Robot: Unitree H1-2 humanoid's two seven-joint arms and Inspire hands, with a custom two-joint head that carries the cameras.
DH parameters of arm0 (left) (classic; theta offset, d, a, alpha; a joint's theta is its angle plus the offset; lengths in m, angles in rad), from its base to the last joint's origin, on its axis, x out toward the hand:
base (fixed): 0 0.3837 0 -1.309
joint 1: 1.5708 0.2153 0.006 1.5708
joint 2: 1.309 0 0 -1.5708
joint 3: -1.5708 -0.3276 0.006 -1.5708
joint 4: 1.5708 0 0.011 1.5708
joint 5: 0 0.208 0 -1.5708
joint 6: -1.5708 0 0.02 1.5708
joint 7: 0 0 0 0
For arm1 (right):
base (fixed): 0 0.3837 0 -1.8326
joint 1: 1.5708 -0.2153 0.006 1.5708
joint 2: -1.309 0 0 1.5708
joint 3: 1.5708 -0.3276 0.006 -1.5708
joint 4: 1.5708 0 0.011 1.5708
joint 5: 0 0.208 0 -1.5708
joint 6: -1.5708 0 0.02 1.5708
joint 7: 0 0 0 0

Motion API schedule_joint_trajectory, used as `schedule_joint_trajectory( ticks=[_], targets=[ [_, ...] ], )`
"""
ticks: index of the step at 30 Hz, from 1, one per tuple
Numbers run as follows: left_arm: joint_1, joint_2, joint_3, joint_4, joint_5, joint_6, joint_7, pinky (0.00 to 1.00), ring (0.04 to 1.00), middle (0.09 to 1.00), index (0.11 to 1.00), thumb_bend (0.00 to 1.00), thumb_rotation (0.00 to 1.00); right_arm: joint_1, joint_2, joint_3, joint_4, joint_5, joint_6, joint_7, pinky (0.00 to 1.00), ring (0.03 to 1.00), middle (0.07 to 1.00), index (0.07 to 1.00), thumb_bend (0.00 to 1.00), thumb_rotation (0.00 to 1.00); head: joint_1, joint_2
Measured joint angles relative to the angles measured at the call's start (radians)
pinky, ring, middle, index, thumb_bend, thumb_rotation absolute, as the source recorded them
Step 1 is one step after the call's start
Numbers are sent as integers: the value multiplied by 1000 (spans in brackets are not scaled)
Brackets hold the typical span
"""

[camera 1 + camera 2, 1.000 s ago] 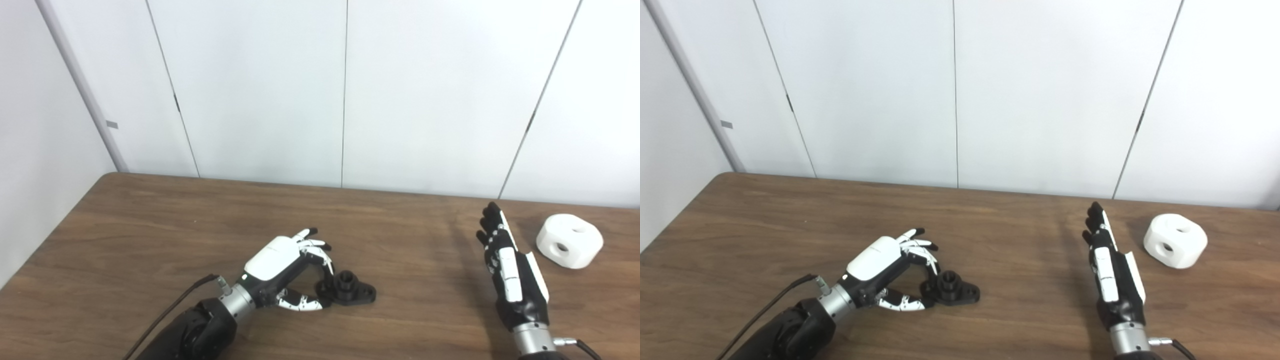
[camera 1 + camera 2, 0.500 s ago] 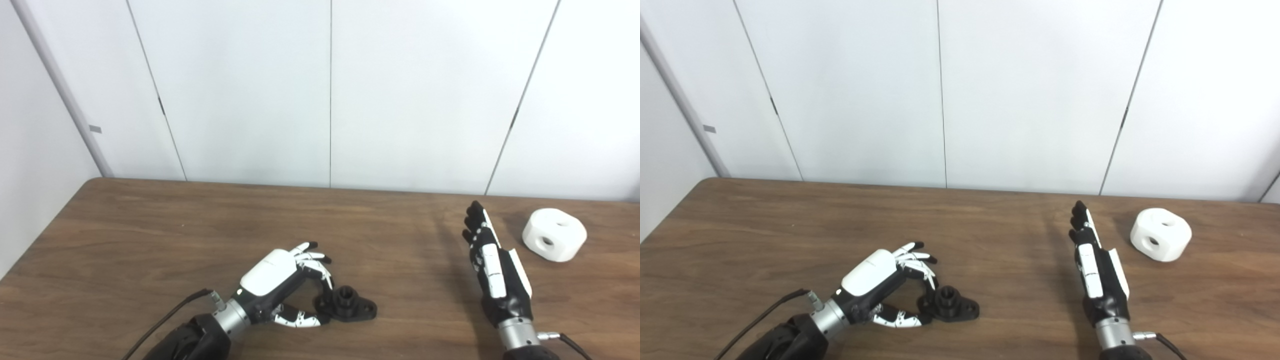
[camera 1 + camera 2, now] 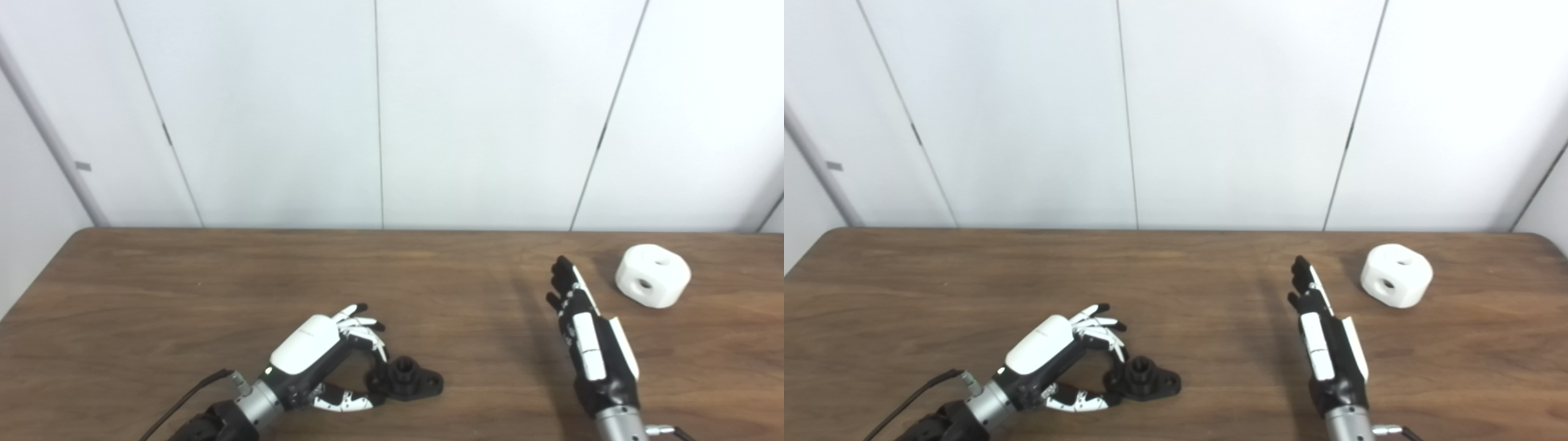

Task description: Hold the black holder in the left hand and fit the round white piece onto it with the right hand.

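Note:
The black holder, a small flanged base with a short round post, lies flat on the wooden table near the front middle. My left hand is curled over its left end, with the fingers above and the thumb in front pinching that end. The round white piece, a squat cylinder with holes in its top and side, sits at the far right. My right hand stands edge-on with fingers straight and apart, holding nothing, a little in front and to the left of the white piece.
White wall panels rise right behind the table's far edge. The table's right corner shows in the right eye view past the white piece. Bare wood lies between the two hands.
The whole picture has shifted left and tilted, its left side down and its right side up, so the camera has turned. Both hands and the black holder have come toward the front relative to the white piece.

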State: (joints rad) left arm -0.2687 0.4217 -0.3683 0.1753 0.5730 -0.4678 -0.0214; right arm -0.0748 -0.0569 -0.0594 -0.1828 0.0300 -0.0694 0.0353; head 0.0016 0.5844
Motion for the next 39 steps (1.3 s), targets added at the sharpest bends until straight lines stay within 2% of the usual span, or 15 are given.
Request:
schedule_joint_trajectory(
  ticks=[7, 10, 14, 16, 17, 20, 22, 26, 29, 30, 31, 33, 35, 37, 39],
  targets=[
    [-2, -1, 3, 21, 0, -10, 8, 987, 837, 646, 482, 521, 48, -6, -69, -60, -198, -50, 61, -21, 897, 954, 955, 934, 473, 880, -6, 2],
    [-3, -2, 2, 22, 0, -10, 8, 999, 840, 649, 482, 521, 48, -7, -109, -98, -230, -88, 84, -30, 857, 927, 934, 914, 418, 839, -9, -2],
    [-3, -2, 3, 23, 0, -11, 7, 999, 838, 648, 482, 521, 48, -11, -178, -166, -232, -75, 86, -36, 859, 936, 943, 929, 378, 825, -14, -2],
    [-3, -2, 4, 23, 1, -11, 7, 999, 835, 647, 482, 521, 48, -23, -194, -200, -239, -76, 106, -52, 832, 922, 926, 912, 379, 778, -17, 0],
    [-3, -2, 4, 24, 1, -11, 8, 998, 833, 646, 482, 521, 48, -33, -195, -215, -241, -83, 113, -67, 800, 897, 900, 884, 376, 678, -17, 0],
    [-3, -2, 3, 26, 1, -11, 11, 993, 835, 647, 483, 521, 48, -56, -184, -255, -250, -136, 145, -128, 713, 834, 854, 825, 422, 492, -26, -3],
    [-3, -3, 4, 27, 1, -12, 11, 993, 838, 646, 483, 521, 47, -62, -175, -271, -245, -182, 142, -165, 728, 826, 850, 808, 472, 408, -29, -3],
    [-3, -4, 5, 27, 1, -12, 10, 990, 843, 647, 483, 521, 47, -81, -180, -302, -122, -238, 132, -230, 774, 794, 834, 818, 547, 333, -43, -3],
    [-1, -4, 9, 27, 1, -13, 10, 991, 838, 647, 483, 521, 47, -85, -208, -308, -16, -235, 108, -240, 713, 734, 838, 836, 616, 327, -58, 0],
    [-1, -4, 10, 27, 1, -13, 10, 991, 836, 647, 483, 521, 47, -89, -220, -310, 10, -234, 105, -240, 647, 688, 783, 847, 640, 358, -60, -1],
    [-1, -4, 11, 27, 1, -13, 10, 993, 836, 648, 483, 521, 47, -92, -230, -310, 38, -234, 102, -241, 693, 772, 817, 852, 670, 385, -58, -2],
    [0, -5, 12, 27, 1, -12, 10, 994, 837, 647, 483, 521, 47, -101, -255, -309, 88, -235, 102, -240, 770, 861, 867, 862, 709, 422, -60, -2],
    [0, -6, 14, 27, 1, -12, 9, 993, 838, 647, 483, 521, 47, -105, -275, -299, 122, -238, 102, -239, 816, 895, 893, 868, 743, 442, -63, -3],
    [1, -7, 16, 27, 1, -12, 8, 992, 840, 648, 483, 521, 47, -114, -285, -289, 164, -234, 94, -235, 805, 879, 908, 886, 767, 432, -61, -6],
    [1, -7, 17, 27, 1, -12, 7, 991, 838, 646, 483, 521, 47, -123, -293, -277, 213, -219, 79, -227, 682, 827, 936, 914, 769, 412, -61, -6]
  ],
)
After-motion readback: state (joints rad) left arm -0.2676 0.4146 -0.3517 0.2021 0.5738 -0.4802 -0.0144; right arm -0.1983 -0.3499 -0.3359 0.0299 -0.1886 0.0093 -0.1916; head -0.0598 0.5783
